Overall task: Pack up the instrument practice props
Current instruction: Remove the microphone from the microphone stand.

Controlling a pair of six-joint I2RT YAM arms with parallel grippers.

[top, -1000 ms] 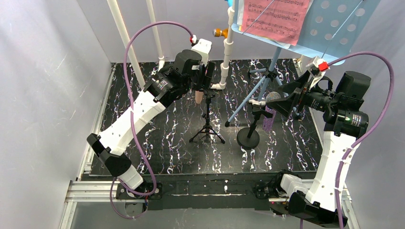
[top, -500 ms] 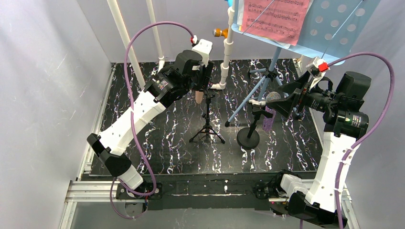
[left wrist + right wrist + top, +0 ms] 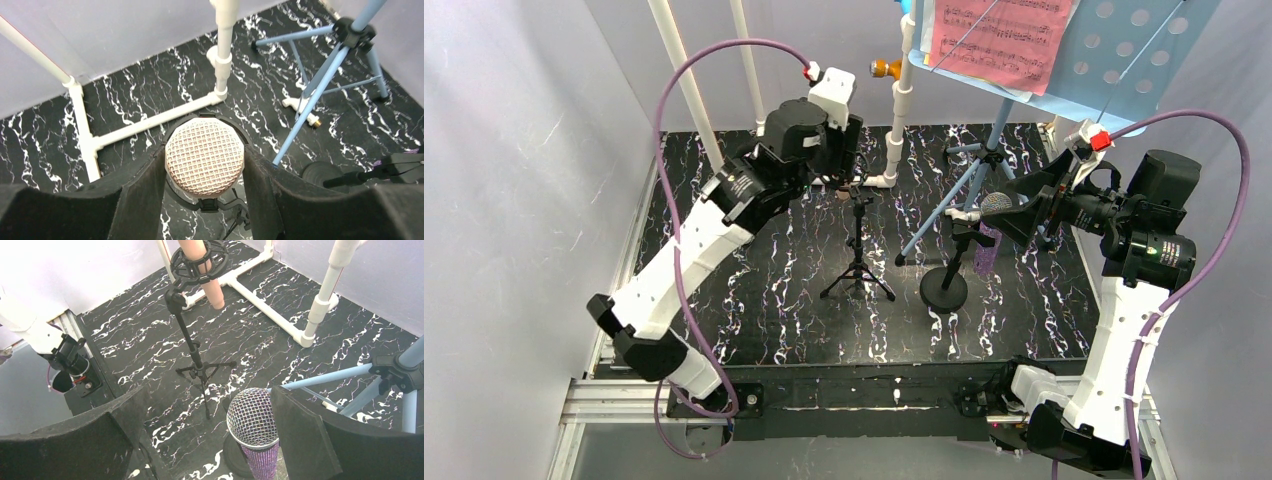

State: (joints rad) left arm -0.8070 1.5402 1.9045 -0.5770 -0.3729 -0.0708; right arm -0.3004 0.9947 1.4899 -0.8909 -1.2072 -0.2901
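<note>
One pink sheet-music page, text illegible

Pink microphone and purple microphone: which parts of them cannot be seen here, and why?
- Left wrist view: pink microphone shows only its mesh head; the head itself hides the body.
- Right wrist view: top edge cuts off its head; bottom edge cuts the purple microphone handle.
- Top view: left gripper covers the pink microphone's head.

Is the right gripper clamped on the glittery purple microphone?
No, the right gripper stands open: its fingers sit apart on either side of the purple microphone, with a clear gap between one finger and the mesh head.
</note>
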